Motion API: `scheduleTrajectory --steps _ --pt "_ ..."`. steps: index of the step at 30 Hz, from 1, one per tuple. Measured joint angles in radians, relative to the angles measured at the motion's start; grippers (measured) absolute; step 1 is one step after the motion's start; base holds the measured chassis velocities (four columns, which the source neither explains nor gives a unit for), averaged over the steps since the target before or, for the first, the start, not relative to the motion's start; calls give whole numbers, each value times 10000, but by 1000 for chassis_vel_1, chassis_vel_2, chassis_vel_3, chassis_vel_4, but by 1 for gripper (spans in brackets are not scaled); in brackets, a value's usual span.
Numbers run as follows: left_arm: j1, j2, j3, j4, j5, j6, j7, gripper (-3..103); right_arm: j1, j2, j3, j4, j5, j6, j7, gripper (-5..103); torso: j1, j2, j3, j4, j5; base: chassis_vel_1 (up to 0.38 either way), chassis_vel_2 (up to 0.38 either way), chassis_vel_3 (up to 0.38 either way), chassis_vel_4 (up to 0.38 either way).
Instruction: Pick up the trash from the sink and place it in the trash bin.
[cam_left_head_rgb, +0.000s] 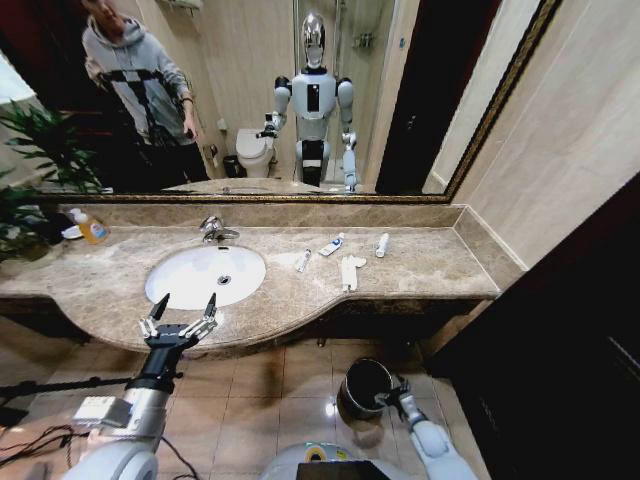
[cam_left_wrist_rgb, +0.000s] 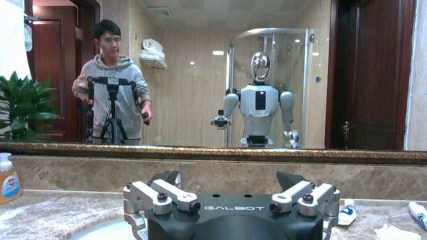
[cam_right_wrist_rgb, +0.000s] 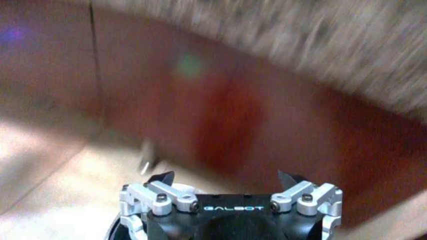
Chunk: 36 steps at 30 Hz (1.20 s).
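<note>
Down on the glossy tan floor tiles, the right gripper (cam_left_head_rgb: 393, 397) hangs at the rim of the round black trash bin (cam_left_head_rgb: 362, 386), fingers spread apart and holding nothing; the left gripper (cam_left_head_rgb: 181, 316) is raised at the front edge of the brown marble counter (cam_left_head_rgb: 420, 265), its two dark-tipped fingers wide open and empty, just short of the white oval sink (cam_left_head_rgb: 205, 275); the basin is smooth, with a central drain; right of it on the marble lie the trash (cam_left_head_rgb: 331, 245) pieces, small white tubes and a flat wrapper; farther back stand the chrome faucet (cam_left_head_rgb: 213, 229), a yellow soap bottle (cam_left_head_rgb: 90, 228) and a framed mirror (cam_left_head_rgb: 300, 100).
</note>
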Motion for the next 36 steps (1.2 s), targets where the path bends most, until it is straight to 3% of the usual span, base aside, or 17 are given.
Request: scheduleTrajectory --steps 3,6,12,19,26,28,36 --pt "0 0 0 0 0 0 0 100 -709 -63 271 1284 135 319 274 100 0 0 0 0 3 0 0 0 0" --pt "0 0 0 0 0 0 -1 100 -1897 -36 542 3290 950 390 555 100 0 1 0 0 1 0 0 0 0" --pt "0 0 0 0 0 0 0 100 -3132 85 795 5501 1866 883 456 100 0 1 0 -2 0 0 0 0 0" --pt "0 0 0 0 0 0 -1 100 -3536 372 735 7781 2266 560 387 100 1 2 0 -1 -1 0 0 0 0" --pt "0 0 0 0 0 0 0 100 -1986 214 -2 9073 2953 -1241 421 100 0 1 1 0 0 0 0 0 0" --pt "0 0 0 0 0 0 -1 100 -992 -200 -337 9025 3482 -2176 581 100 1 0 1 1 1 0 0 0 0" --pt "0 0 -1 0 0 0 0 100 1184 -583 -1841 8029 4085 -3721 1118 100 2 0 2 1 0 0 0 0 0"
